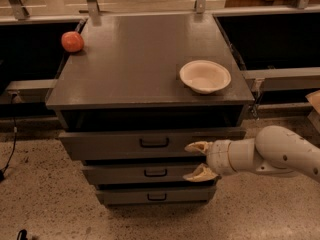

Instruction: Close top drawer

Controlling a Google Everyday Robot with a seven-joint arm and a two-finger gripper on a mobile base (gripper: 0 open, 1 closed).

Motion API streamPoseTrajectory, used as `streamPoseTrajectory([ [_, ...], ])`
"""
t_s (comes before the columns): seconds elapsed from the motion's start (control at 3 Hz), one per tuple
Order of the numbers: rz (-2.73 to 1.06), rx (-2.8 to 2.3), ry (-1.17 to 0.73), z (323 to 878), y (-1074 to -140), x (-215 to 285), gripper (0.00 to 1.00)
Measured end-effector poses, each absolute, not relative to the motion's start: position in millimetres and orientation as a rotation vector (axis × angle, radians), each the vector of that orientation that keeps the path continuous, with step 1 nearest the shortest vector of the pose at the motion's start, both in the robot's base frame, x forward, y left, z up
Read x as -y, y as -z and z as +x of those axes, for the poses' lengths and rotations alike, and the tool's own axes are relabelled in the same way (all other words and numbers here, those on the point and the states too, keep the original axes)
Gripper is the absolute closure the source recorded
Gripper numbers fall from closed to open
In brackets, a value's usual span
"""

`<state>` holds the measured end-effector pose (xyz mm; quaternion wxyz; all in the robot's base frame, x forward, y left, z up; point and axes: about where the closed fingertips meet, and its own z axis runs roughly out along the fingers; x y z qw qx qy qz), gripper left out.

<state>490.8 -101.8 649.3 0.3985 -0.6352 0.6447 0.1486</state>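
The top drawer is a gray wide front with a small dark pull handle. It stands pulled out a little from the gray cabinet, with a dark gap above it. My gripper comes in from the right on a white arm. It is open, with one cream fingertip at the drawer front's right part and the other lower, in front of the middle drawer. It holds nothing.
A white bowl sits on the cabinet top at the right. A red apple sits at the top's far left corner. Two narrower drawer fronts lie below. Speckled floor surrounds the cabinet; dark counters flank it.
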Motion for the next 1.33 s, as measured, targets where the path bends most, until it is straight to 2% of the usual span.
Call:
streamPoseTrajectory([
  [0.33,-1.623,-1.593,-0.313,507.2,-647.4,95.9,0.31],
  [0.67,-1.637,-1.582,-0.253,515.3,-643.7,93.2,0.08],
  [1.0,-1.637,-1.582,-0.253,515.2,-643.7,93.2,0.00],
  [1.33,-1.637,-1.582,-0.253,515.2,-643.7,93.1,0.00],
])
